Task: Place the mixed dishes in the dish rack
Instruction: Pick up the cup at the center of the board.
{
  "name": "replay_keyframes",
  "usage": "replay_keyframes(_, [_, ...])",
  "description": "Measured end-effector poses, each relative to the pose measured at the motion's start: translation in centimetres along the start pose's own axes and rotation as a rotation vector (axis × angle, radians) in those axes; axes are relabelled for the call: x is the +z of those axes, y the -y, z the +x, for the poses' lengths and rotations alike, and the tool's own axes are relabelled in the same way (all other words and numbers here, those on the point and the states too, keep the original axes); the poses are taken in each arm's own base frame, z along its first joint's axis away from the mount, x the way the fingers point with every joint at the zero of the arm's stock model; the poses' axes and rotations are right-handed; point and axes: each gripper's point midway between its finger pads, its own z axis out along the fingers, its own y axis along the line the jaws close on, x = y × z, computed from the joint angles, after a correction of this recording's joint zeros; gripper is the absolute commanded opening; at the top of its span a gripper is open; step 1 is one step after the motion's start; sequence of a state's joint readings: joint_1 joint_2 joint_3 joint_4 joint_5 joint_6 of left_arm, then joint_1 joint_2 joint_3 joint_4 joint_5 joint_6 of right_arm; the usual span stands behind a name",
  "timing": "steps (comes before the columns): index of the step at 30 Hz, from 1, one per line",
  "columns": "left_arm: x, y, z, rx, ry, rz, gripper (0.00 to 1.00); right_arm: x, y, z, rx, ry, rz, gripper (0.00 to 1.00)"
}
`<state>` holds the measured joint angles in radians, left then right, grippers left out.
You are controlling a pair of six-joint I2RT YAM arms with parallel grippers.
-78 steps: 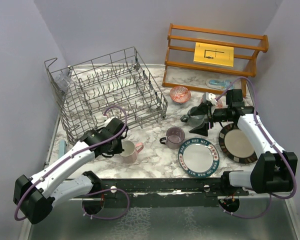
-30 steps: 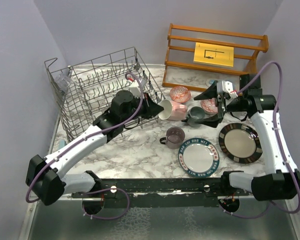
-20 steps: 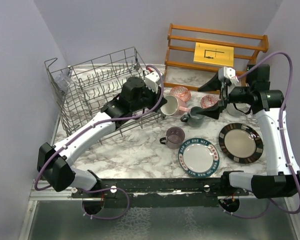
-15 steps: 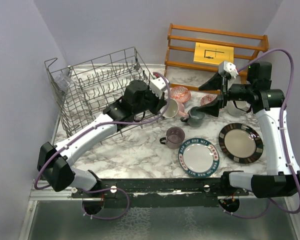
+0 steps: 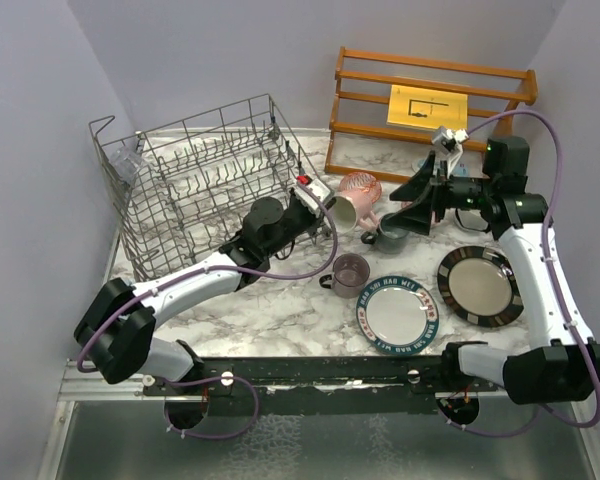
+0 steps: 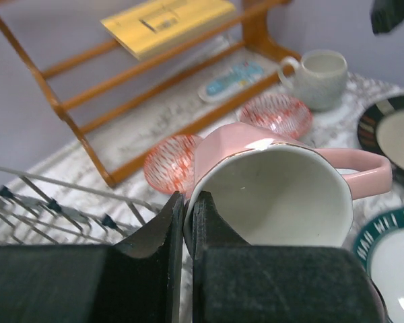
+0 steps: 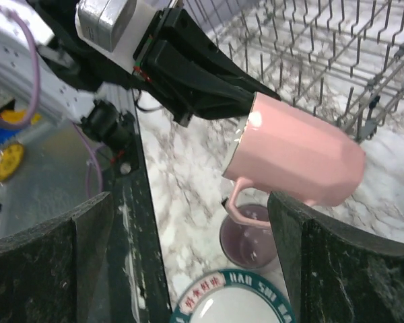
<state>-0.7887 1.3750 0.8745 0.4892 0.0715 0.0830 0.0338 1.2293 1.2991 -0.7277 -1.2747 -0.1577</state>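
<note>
My left gripper (image 5: pixel 327 206) is shut on the rim of a pink mug (image 5: pixel 346 212), one finger inside and one outside. The mug hangs on its side in the air, just right of the dish rack (image 5: pixel 210 185). In the left wrist view the pink mug (image 6: pixel 276 195) opens toward the camera, handle to the right. My right gripper (image 5: pixel 418 202) stands open facing the pink mug (image 7: pixel 299 158), its fingers (image 7: pixel 350 269) apart from it. On the table lie a grey mug (image 5: pixel 390 236), a mauve mug (image 5: pixel 350 273), a blue-rimmed plate (image 5: pixel 397 313) and a dark-rimmed plate (image 5: pixel 480 285).
A wooden slatted shelf (image 5: pixel 430 105) with a yellow card stands at the back right. Two red-patterned bowls (image 6: pixel 172 165) (image 6: pixel 277 114), a white mug (image 6: pixel 321 69) and a flat light-blue item (image 6: pixel 236 77) lie in front of it. A clear glass (image 5: pixel 128 165) sits in the rack's left end.
The left arm lifted the pink mug from the near-left table and carried it right, past the rack's corner. The right gripper rose and turned, still open.
</note>
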Motion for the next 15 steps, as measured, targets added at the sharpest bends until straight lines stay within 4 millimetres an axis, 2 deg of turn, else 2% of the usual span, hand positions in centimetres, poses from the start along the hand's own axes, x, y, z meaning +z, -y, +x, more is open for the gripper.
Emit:
replay_keyframes(3, [0.1, -1.1, -2.3, 0.011, 0.113, -0.056, 0.00, 0.0, -0.8, -0.8, 0.062, 0.038, -0.003, 0.95])
replay_keyframes(5, [0.0, -1.7, -4.7, 0.021, 0.221, -0.084, 0.00, 0.0, -1.1, -0.9, 0.130, 0.061, -0.011, 0.95])
replay_keyframes(12, [-1.3, -2.3, -9.9, 0.070, 0.455, -0.121, 0.00, 0.5, -0.5, 1.1, 0.469, 0.086, -0.058, 0.93])
replay_keyframes(15, [-1.7, -2.1, -11.5, 0.089, 0.533, -0.121, 0.00, 0.6, -0.7, 0.9, 0.561, 0.092, -0.083, 0.91])
